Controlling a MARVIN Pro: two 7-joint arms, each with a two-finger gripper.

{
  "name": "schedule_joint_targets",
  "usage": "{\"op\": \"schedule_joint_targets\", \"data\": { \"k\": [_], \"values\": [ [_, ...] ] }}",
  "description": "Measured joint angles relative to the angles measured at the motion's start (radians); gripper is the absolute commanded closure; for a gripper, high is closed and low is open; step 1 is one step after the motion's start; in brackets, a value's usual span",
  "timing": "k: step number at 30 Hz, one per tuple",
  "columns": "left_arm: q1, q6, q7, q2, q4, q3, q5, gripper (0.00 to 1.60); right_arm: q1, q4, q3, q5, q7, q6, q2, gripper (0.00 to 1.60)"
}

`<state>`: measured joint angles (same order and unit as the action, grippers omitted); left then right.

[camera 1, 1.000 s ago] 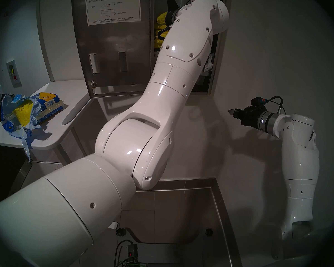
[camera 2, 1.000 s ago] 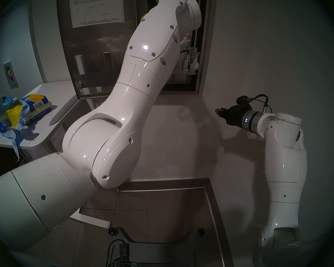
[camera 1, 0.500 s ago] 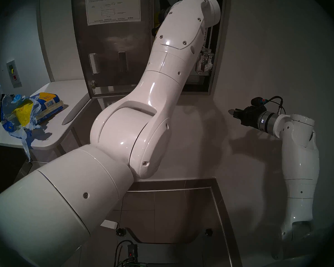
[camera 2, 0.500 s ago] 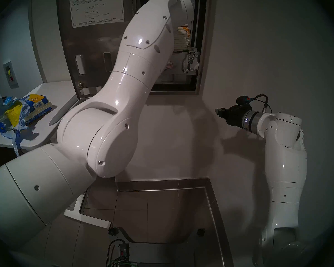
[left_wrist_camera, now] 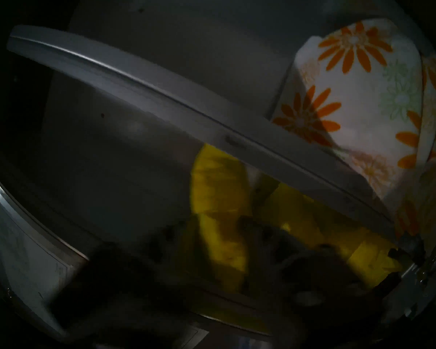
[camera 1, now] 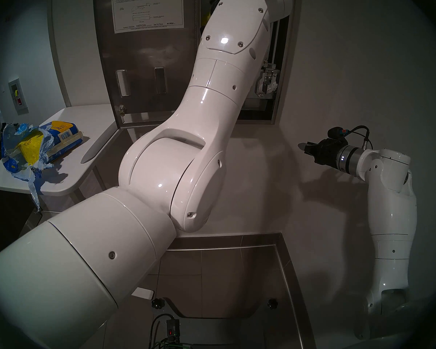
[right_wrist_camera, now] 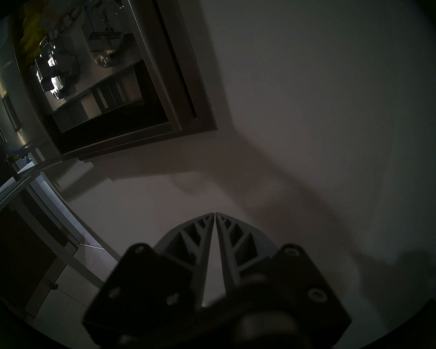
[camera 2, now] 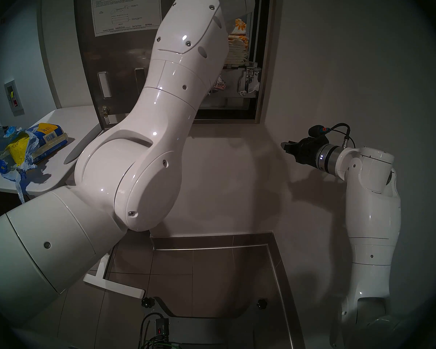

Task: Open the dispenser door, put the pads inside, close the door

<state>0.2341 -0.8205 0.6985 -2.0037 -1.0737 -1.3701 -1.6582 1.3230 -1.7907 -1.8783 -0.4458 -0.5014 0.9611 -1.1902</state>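
Note:
The dispenser door (camera 1: 146, 64) stands swung open to the left, its white instruction sheet (camera 1: 146, 11) facing me. My left arm (camera 1: 227, 64) reaches up into the top of the open cabinet, which hides its gripper from the head views. In the dim left wrist view, the left gripper (left_wrist_camera: 212, 232) sits at a stack of yellow pads (left_wrist_camera: 219, 202), one pad lying between the blurred dark fingers. Whether the jaws grip it is unclear. My right gripper (right_wrist_camera: 215, 215) is shut and empty, hanging by the wall right of the cabinet (camera 1: 303, 147).
White packets with orange flowers (left_wrist_camera: 363, 89) fill the cabinet's neighbouring column (camera 2: 239, 28), behind a steel divider (left_wrist_camera: 161, 94). A torn blue-and-yellow pack (camera 1: 35, 147) with more yellow pads lies on the white table (camera 1: 68, 179) at left. Chrome lever mechanisms (right_wrist_camera: 53, 71) sit low in the cabinet.
My left arm has risen and pushed further into the cabinet top, taking its wrist out of the head views and uncovering the flowered packets. The right arm has not moved.

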Motion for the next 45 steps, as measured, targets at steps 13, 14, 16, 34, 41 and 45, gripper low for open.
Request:
{"op": "schedule_joint_targets", "data": {
  "k": [13, 14, 16, 34, 41, 45],
  "values": [
    [0.031, -0.012, 0.122, -0.001, -0.093, 0.031, -0.024, 0.00, 0.000, -0.001, 0.000, 0.000, 0.001, 0.000, 0.000, 1.08],
    [0.034, -0.012, 0.130, 0.001, -0.103, 0.032, -0.025, 0.00, 0.000, -0.001, 0.000, 0.000, 0.001, 0.000, 0.000, 1.08],
    [0.039, -0.012, 0.145, 0.005, -0.124, 0.035, -0.029, 0.00, 0.000, -0.001, 0.000, 0.000, 0.001, 0.000, 0.000, 1.08],
    [0.068, 0.046, 0.227, 0.015, -0.351, 0.078, -0.030, 0.00, 0.000, 0.000, 0.000, -0.001, 0.001, 0.000, 0.000, 1.08],
    [0.115, 0.088, 0.223, 0.041, -0.438, 0.110, -0.032, 0.00, 0.000, 0.001, 0.000, -0.001, 0.001, 0.000, 0.000, 1.08],
    [0.153, 0.102, 0.219, 0.056, -0.491, 0.114, -0.027, 0.00, 0.000, 0.001, 0.000, -0.001, 0.001, 0.000, 0.000, 1.08]
  ]
}}
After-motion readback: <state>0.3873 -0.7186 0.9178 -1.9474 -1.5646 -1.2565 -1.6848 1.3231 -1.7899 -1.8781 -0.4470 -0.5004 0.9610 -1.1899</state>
